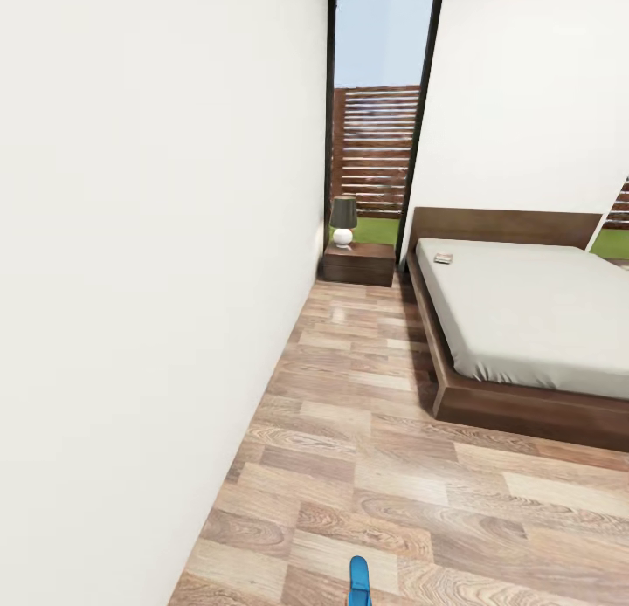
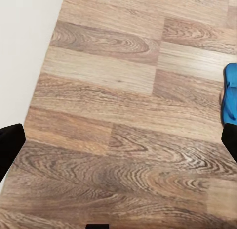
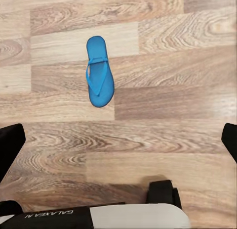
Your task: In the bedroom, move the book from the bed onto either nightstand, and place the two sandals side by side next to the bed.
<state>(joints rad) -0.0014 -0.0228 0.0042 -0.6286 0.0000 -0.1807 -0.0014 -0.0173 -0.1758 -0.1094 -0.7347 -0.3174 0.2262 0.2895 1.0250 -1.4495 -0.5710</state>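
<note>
Right gripper point(image 3: 118, 140), fingers spread wide, hangs over a bright blue thin-strapped sandal point(image 3: 98, 73) on the floor point(image 3: 173, 90).

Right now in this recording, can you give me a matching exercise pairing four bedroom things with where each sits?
Things:
1. book
2. lamp
3. sandal
4. nightstand

Places:
A. on the wood floor, at the near edge of the head view
B. on the mattress, near the headboard
C. in the far corner, below the tall window
D. on top of the nightstand

Pairs: 1-B, 2-D, 3-A, 4-C
</note>
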